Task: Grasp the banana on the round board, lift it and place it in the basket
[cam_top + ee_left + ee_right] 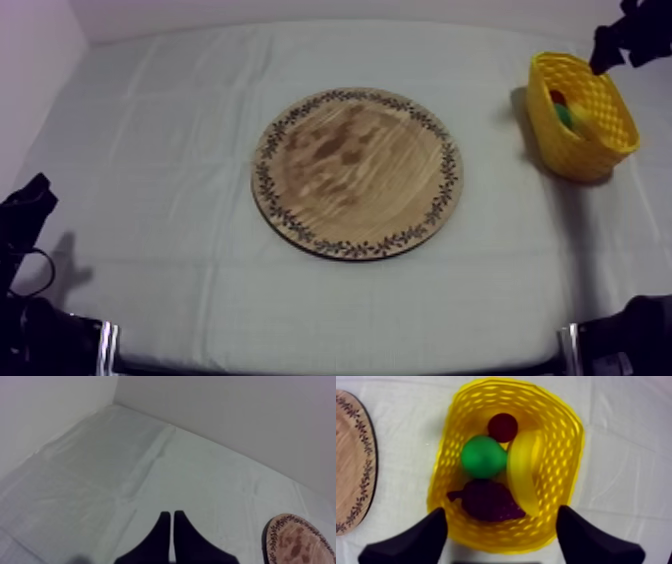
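The yellow banana lies inside the yellow basket, against its wall beside a green pear. My right gripper hangs over the basket, open, with nothing held between its fingers. From the top view the right gripper is above the far edge of the basket at the table's right. The round wooden board in the middle of the table carries no fruit. My left gripper is shut, its fingers forming a narrow wedge, and rests low at the left.
A small red fruit and a dark bunch of grapes share the basket with the pear. The board's patterned rim lies a short way from the basket. A wall bounds the table's far side.
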### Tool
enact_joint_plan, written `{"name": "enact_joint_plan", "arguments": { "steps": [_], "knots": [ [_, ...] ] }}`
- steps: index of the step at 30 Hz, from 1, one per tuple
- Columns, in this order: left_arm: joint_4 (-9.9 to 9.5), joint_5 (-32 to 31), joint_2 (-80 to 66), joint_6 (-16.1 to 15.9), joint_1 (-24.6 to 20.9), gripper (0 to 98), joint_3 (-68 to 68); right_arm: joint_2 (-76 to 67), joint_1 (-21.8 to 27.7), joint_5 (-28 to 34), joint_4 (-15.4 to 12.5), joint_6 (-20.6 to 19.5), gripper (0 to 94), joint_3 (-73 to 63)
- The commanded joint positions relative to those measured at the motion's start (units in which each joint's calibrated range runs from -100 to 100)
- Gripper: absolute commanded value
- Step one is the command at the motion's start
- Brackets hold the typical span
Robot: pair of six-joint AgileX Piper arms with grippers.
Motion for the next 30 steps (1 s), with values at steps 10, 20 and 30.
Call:
{"name": "enact_joint_plan", "arguments": {
  "steps": [10,20,30],
  "knots": [
    [-0.01,0.0,0.0,0.01,0.01,0.1,-0.01,-18.03,-3.19,-16.8,0.91,-7.11,52.1,21.51],
    [-0.01,0.0,0.0,0.01,0.01,0.1,-0.01,-34.66,-8.27,-30.01,1.22,-8.99,36.8,38.12],
    [-0.01,0.0,0.0,0.01,0.01,0.1,-0.01,-53.29,-11.76,-37.74,-3.65,-5.96,2.4,51.64]
  ]
}}
